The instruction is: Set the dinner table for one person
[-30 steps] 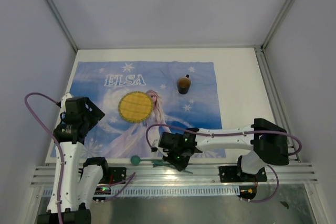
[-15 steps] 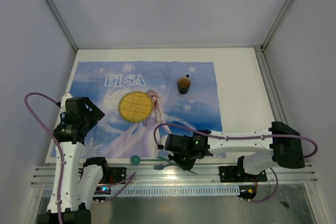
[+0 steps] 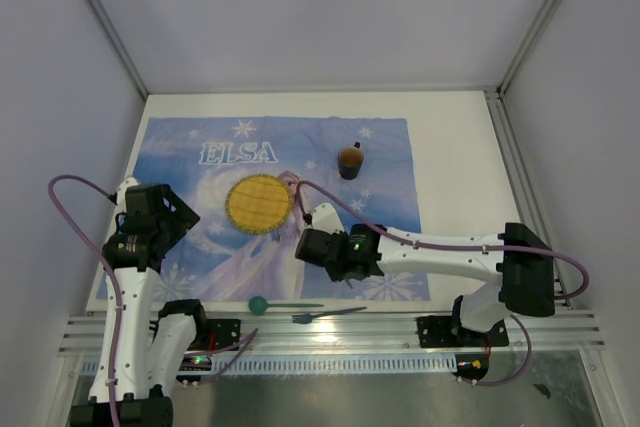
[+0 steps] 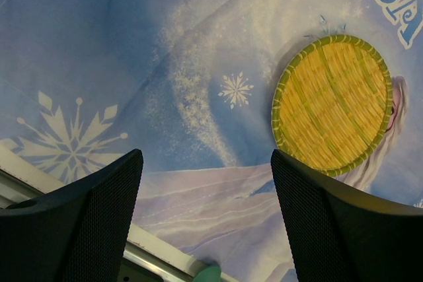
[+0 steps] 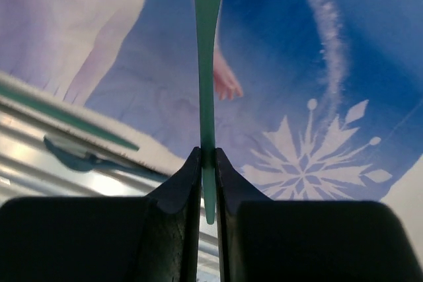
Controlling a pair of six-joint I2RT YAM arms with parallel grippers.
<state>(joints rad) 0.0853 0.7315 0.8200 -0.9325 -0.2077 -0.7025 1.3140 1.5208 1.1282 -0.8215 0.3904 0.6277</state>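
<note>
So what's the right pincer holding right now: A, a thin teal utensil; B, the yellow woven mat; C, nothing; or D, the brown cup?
A: in the right wrist view the right pincer is shut on a thin teal utensil, seen edge-on.

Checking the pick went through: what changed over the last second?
The right gripper, shut on a thin teal utensil, moved from the near edge out over the cloth, toward the plate. No new grasp or release shows. Unchanged: left gripper open and in place, plate, cup, spoon and blue utensil at the near edge.
</note>
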